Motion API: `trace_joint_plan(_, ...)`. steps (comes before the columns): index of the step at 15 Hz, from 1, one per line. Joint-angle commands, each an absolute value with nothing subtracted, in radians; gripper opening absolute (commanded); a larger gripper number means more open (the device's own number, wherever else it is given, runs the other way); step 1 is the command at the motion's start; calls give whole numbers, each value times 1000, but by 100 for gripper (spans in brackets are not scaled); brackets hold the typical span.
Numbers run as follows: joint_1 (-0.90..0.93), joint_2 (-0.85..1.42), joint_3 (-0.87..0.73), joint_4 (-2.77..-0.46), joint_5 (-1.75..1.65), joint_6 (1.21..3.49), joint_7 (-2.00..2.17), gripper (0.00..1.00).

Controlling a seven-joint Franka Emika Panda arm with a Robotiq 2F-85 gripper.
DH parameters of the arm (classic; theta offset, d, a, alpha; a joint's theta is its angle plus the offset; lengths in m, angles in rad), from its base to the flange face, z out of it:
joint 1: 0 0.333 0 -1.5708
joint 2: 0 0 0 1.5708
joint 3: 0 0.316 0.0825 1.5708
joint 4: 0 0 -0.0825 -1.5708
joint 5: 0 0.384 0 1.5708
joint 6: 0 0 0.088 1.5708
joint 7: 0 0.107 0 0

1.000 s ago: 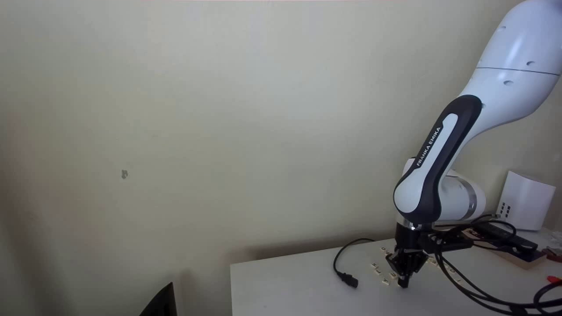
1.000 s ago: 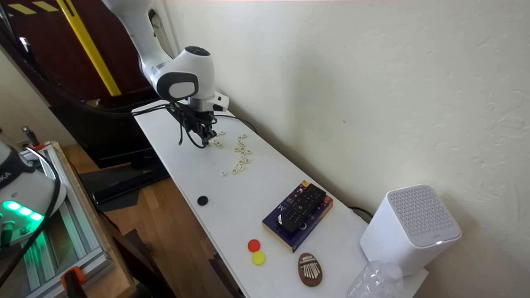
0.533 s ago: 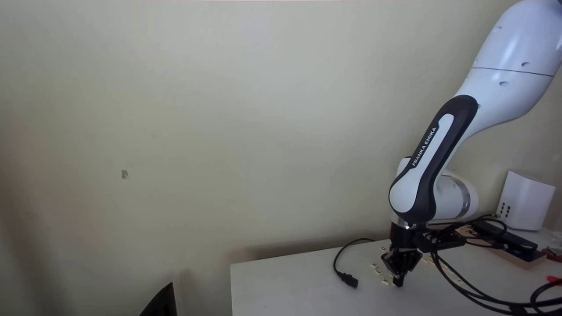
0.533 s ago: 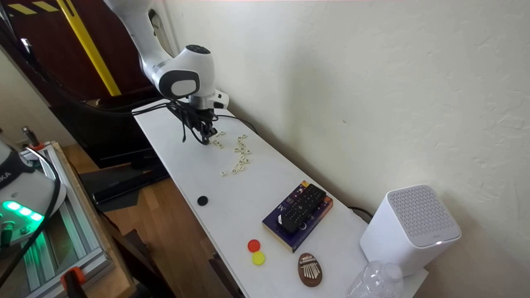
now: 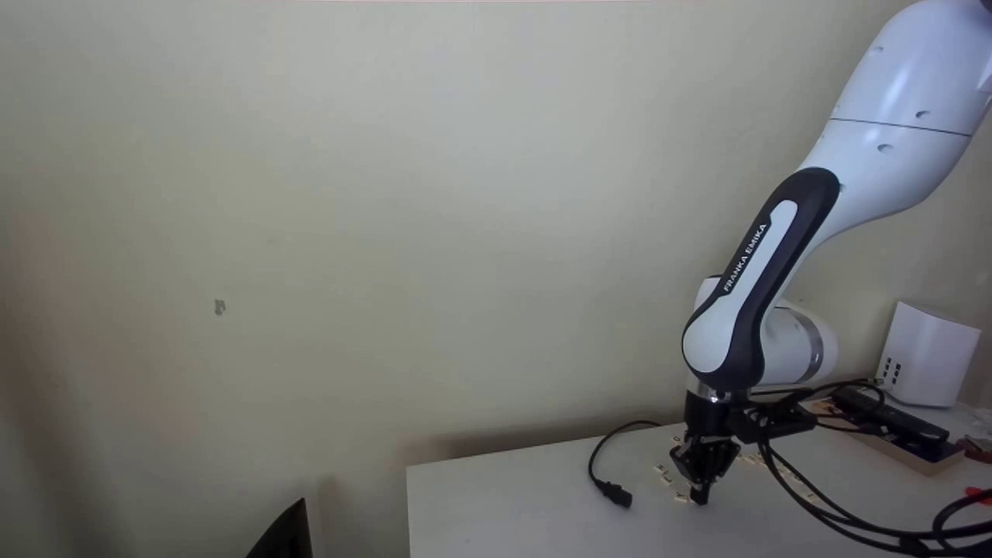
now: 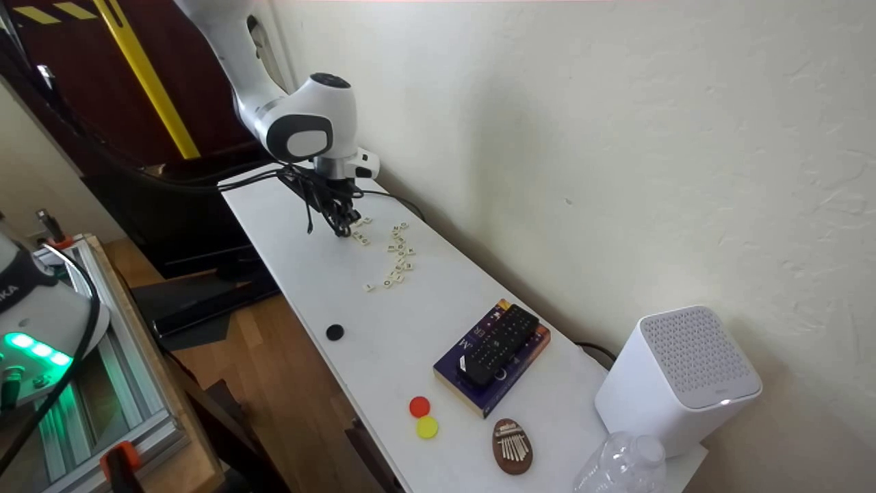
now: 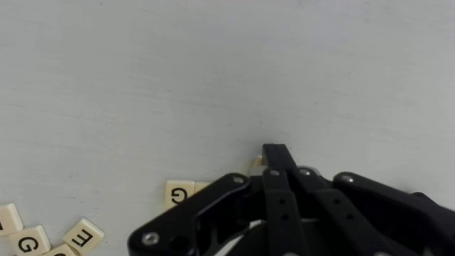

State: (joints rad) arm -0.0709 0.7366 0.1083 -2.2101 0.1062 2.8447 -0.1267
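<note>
My gripper (image 7: 275, 145) is shut, its two black fingertips pressed together with nothing visible between them. Its tips point down at or just above the white table (image 5: 504, 511); contact cannot be told. It shows in both exterior views (image 5: 700, 497) (image 6: 343, 231). The edge of a tan tile (image 7: 258, 161) shows just left of the fingertips, mostly hidden by them. A cream letter tile marked G (image 7: 177, 193) lies further left, against another tile partly covered by the finger linkage. A tile marked E (image 7: 84, 235) and several others lie at the lower left of the wrist view.
More letter tiles (image 6: 400, 252) lie scattered beside the gripper. A black plug (image 5: 618, 494) on a cable lies nearby. Further along are a black disc (image 6: 335, 332), a book (image 6: 452, 361) under a remote (image 6: 503, 342), red (image 6: 419, 407) and yellow (image 6: 427, 427) discs, a thumb piano (image 6: 512, 448) and a white box (image 6: 684, 383).
My gripper has shifted a short way: leftward in an exterior view, slightly up and right in an exterior view. It stays shut and low. The tiles show no clear movement.
</note>
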Motion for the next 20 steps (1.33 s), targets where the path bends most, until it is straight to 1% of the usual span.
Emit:
trace_joint_plan(1,-71,785,103,-2166,71,2833,-140,0)
trace_joint_plan(20,-46,808,104,-2103,38,2783,-166,0)
